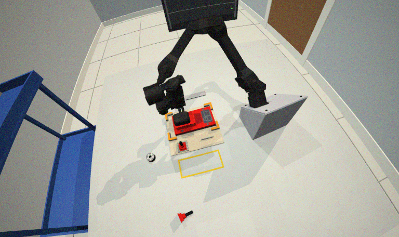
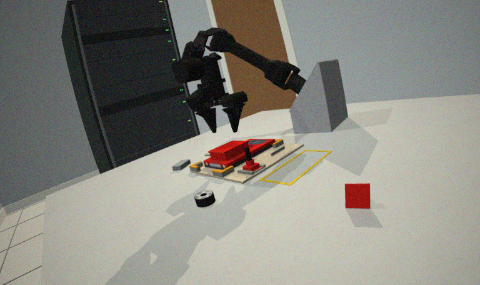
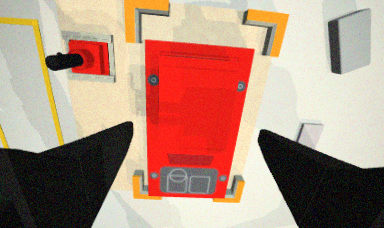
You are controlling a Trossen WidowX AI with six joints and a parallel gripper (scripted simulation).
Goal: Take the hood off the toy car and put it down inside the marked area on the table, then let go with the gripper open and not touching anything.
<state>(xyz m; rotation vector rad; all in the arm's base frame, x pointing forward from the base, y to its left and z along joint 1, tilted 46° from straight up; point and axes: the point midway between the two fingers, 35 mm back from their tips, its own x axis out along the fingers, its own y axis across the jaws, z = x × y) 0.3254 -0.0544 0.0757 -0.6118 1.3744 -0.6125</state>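
open black tool (image 2: 224, 131) above red toy car (image 2: 230, 152), yellow outline (image 2: 275, 181) beside

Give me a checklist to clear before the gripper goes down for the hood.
1. Gripper open with nothing between the fingers: ok.
2. Fingertips above the toy car, not touching it: ok.
3. Fingers on either side of the car in the wrist view: ok.
4. Marked area free of parts: ok.
5. Hood loose enough to lift: cannot tell.
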